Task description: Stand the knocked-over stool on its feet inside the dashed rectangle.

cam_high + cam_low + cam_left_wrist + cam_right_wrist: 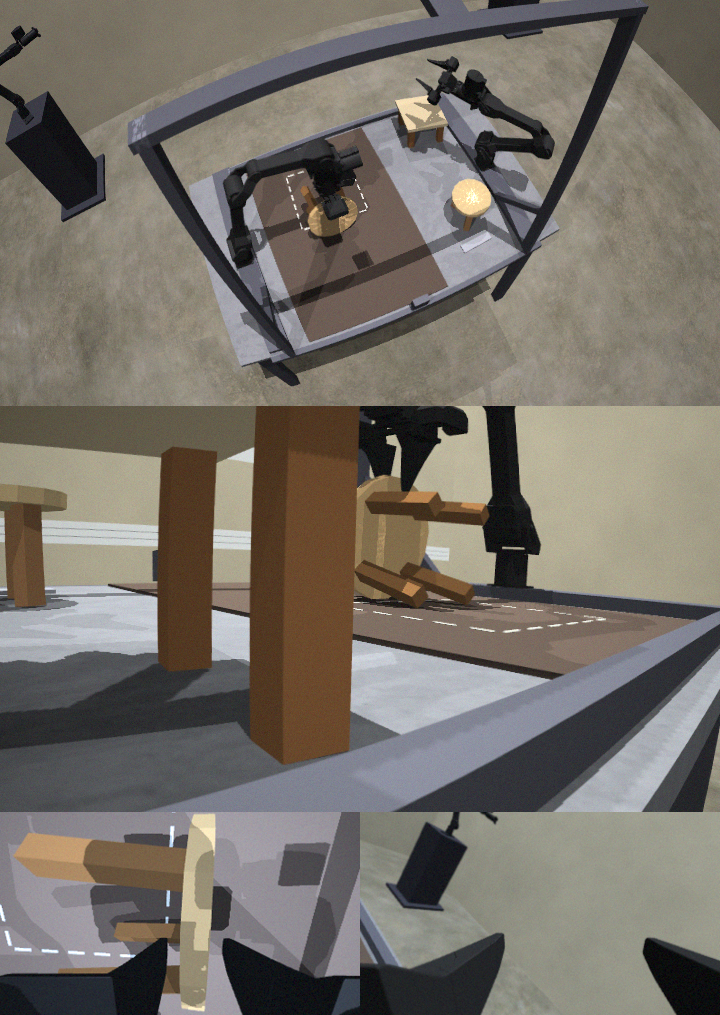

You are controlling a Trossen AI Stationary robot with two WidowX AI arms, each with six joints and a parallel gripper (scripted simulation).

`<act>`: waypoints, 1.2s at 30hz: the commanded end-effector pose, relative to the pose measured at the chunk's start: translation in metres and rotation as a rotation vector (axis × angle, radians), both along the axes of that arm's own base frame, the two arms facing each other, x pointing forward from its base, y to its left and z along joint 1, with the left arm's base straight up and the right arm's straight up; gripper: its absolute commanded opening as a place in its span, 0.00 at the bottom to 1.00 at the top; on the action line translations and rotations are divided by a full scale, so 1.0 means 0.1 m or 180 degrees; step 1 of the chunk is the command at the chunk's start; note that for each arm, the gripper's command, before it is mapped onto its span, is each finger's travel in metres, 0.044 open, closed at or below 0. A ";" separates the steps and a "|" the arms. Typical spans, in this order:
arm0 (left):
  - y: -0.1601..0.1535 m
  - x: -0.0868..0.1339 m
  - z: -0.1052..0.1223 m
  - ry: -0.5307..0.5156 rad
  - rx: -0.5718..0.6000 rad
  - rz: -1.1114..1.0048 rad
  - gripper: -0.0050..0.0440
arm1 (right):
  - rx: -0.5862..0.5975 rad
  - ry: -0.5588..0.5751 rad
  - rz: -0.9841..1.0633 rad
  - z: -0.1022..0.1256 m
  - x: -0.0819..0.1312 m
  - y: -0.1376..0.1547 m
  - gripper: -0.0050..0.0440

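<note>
The knocked-over stool lies on its side, its round seat [326,225] [398,544] [197,903] on edge and its legs pointing over the dashed rectangle [290,177] [444,623] [50,951]. The seat is at one side of that outline. My left gripper [394,481] [194,944] is partly open and points down at the seat's upper rim. Its fingers stand on either side of the rim, with gaps showing in the left wrist view. In the top view its fingertips are hidden. My right gripper [423,70] [572,942] is wide open and empty, high above the square stool.
A square stool [415,111] [302,607] stands at the table's back edge. An upright round stool [471,196] [30,499] stands at the right, near a white bar [475,242]. The brown mat [398,242] lies under the knocked-over stool. Dark frame posts [584,121] surround the table.
</note>
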State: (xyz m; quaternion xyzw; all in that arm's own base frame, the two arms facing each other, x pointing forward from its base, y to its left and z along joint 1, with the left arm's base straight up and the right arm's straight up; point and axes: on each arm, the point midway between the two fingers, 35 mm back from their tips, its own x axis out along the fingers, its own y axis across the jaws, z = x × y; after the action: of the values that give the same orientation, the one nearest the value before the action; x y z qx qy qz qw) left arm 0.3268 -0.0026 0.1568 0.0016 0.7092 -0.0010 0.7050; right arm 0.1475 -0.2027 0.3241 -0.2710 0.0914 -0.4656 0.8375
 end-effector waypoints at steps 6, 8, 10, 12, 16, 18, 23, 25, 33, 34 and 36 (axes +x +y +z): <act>0.01 0.02 0.11 -0.0160 -0.0005 0.0014 0.33 | -0.0042 -0.0036 0.0006 0.07 -0.01 0.02 0.92; 0.01 0.01 0.11 -0.0157 -0.0005 0.0014 0.33 | -0.0042 -0.0036 0.0006 0.07 -0.01 0.02 0.92; 0.01 0.01 0.11 -0.0156 -0.0005 0.0014 0.33 | -0.0042 -0.0036 0.0006 0.07 -0.01 0.02 0.92; 0.01 0.01 0.11 -0.0156 -0.0005 0.0014 0.33 | -0.0042 -0.0036 0.0006 0.07 -0.01 0.02 0.92; 0.01 0.01 0.11 -0.0156 -0.0005 0.0014 0.33 | -0.0042 -0.0036 0.0006 0.07 -0.01 0.02 0.92; 0.01 0.01 0.11 -0.0156 -0.0005 0.0014 0.33 | -0.0042 -0.0036 0.0006 0.07 -0.01 0.02 0.92; 0.01 0.01 0.11 -0.0156 -0.0005 0.0014 0.33 | -0.0042 -0.0036 0.0006 0.07 -0.01 0.02 0.92; 0.01 0.01 0.11 -0.0156 -0.0005 0.0014 0.33 | -0.0042 -0.0036 0.0006 0.07 -0.01 0.02 0.92; 0.01 0.01 0.11 -0.0156 -0.0005 0.0014 0.33 | -0.0042 -0.0036 0.0006 0.07 -0.01 0.02 0.92; 0.01 0.01 0.11 -0.0156 -0.0005 0.0014 0.33 | -0.0042 -0.0036 0.0006 0.07 -0.01 0.02 0.92; 0.01 0.01 0.11 -0.0156 -0.0005 0.0014 0.33 | -0.0042 -0.0036 0.0006 0.07 -0.01 0.02 0.92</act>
State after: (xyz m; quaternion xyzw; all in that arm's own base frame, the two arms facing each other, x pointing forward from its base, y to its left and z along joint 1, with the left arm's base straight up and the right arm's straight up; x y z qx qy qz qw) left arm 0.3275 -0.0026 0.1554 0.0016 0.7081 -0.0010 0.7061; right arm 0.1475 -0.2027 0.3241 -0.2710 0.0914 -0.4656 0.8375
